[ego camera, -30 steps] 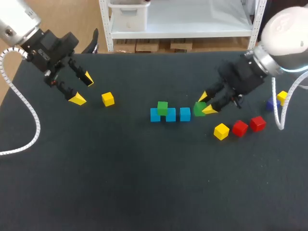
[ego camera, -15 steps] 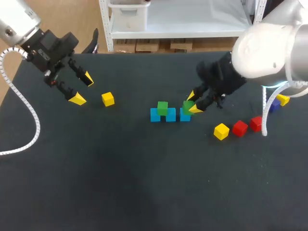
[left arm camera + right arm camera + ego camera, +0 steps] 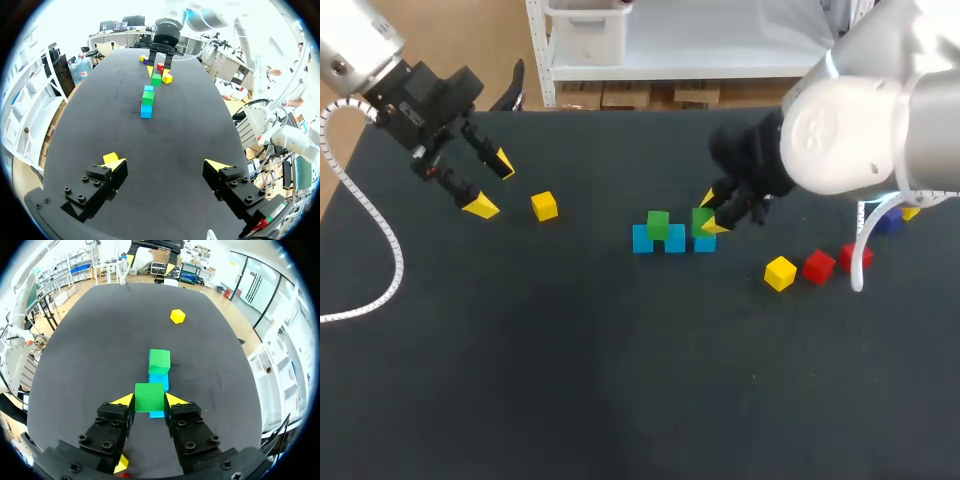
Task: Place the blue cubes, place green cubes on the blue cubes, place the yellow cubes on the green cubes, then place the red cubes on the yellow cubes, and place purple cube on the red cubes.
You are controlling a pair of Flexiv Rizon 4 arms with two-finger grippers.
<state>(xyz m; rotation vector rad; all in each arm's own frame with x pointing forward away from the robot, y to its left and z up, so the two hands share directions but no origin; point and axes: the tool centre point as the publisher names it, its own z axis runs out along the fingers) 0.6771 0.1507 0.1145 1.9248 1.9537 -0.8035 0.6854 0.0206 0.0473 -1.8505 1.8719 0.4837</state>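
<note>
Yellow-tipped and standing wide apart, your left jaws are hanging over the dark counter [image 3: 520, 380] with nothing between them. A lone yellow cube [image 3: 544, 206] is lying just beside them, on the side toward the middle.

Well beyond that, three blue cubes [image 3: 674, 241] are sitting close together in a row, so the base layer is looking done. One green cube [image 3: 658, 223] is already resting on top, straddling the two blue ones farther from your right jaws.

Your right jaws are clamping a second green cube [image 3: 701, 220] from two sides and holding it right over the nearest blue cube. Whether it is touching yet, I cannot tell. I judge you are finishing the green layer.

To the right of the right jaws, a second yellow cube [image 3: 780, 272], two red cubes [image 3: 818, 266] and a purple cube [image 3: 887, 222] are lying loose. That means the yellow, red and purple layers are all still waiting.

Every cube is looking like a small, hard block with smooth faces and crisp edges, probably plastic or painted wood. The counter is showing a matte, cloth-like surface.
</note>
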